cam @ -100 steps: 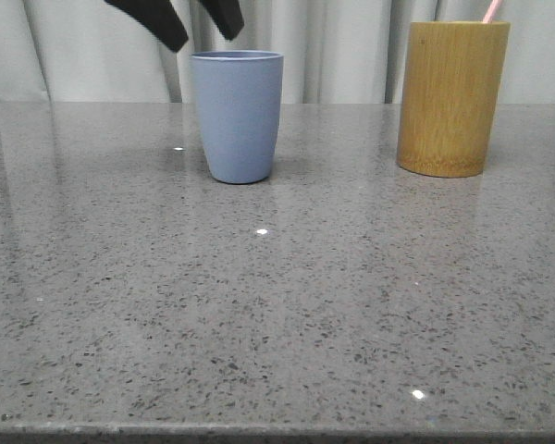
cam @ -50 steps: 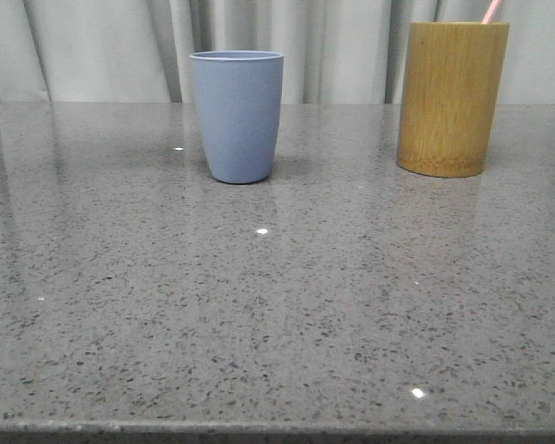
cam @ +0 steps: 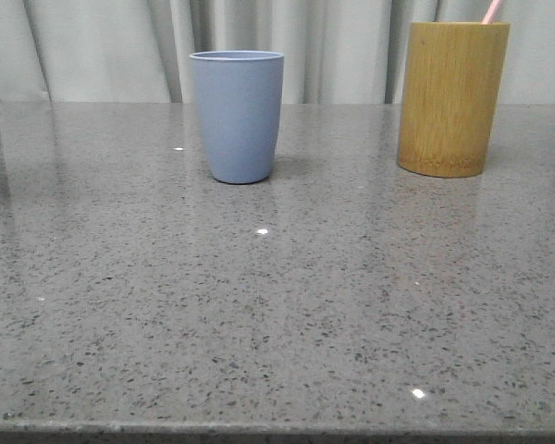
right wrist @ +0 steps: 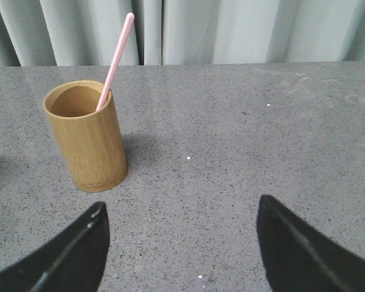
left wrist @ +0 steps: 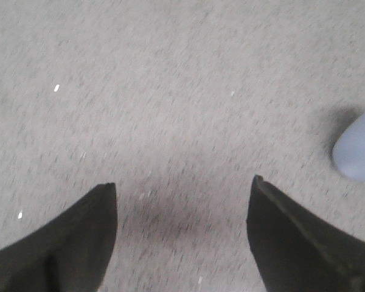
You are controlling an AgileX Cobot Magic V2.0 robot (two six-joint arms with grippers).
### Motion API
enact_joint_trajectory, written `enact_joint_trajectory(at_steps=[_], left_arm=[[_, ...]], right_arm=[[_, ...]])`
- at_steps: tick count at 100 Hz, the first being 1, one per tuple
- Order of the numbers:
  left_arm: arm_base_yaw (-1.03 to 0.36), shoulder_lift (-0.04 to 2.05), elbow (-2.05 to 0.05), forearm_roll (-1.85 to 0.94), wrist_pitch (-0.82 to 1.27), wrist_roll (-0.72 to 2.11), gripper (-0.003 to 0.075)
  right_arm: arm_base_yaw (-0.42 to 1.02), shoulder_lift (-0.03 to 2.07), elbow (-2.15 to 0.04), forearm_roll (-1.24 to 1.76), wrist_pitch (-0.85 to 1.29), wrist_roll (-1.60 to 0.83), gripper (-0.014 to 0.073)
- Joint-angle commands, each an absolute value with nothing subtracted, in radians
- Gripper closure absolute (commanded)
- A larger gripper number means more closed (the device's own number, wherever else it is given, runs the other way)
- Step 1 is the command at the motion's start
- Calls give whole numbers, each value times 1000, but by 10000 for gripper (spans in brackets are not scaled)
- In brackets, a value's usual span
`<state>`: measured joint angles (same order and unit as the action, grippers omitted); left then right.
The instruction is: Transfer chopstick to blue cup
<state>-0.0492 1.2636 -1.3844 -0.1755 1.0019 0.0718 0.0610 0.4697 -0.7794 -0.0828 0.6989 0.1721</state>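
The blue cup (cam: 238,115) stands upright on the grey table, left of centre at the back; part of it (left wrist: 358,152) shows in the left wrist view. A pale pink chopstick (right wrist: 114,61) leans inside the yellow-brown bamboo cylinder (right wrist: 87,136); in the front view only its tip (cam: 490,10) shows above the cylinder (cam: 451,97) at the back right. My left gripper (left wrist: 182,185) is open and empty over bare table, apart from the blue cup. My right gripper (right wrist: 181,207) is open and empty, facing the table with the bamboo cylinder off to one side. Neither gripper shows in the front view.
The grey speckled table (cam: 277,305) runs to a front edge at the bottom of the front view. Pale curtains (cam: 92,46) hang behind the table.
Earlier the dark fingers of a gripper showed above the blue cup in the front view. They have left that view. The cups have not moved.
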Motion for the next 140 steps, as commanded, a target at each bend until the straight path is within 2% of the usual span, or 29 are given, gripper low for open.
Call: enact_joint_trajectory(at_steps=[1,31,55,76,105,140], left_arm=[[-31,1137,-1266,-184,899,66,270],[-25,861,-948,-184,855,47,270],[-25,730,-887,-184,858,45,270],[-25,717,-887,-184,856,45,270],[-25,717,-887,-184,856,45,270],[-25,717,-887,-184,856,45,270]], right_arm=[[55,486,-815,-90,631,165,75],[55,486,-815,-39,634,165,75],[55,502,-815,0,573,165,75],[80,617,-815,49,383,135,75],[92,880,-818,48,-29,130,75],[93,1107,-835,49,-240,175,75]])
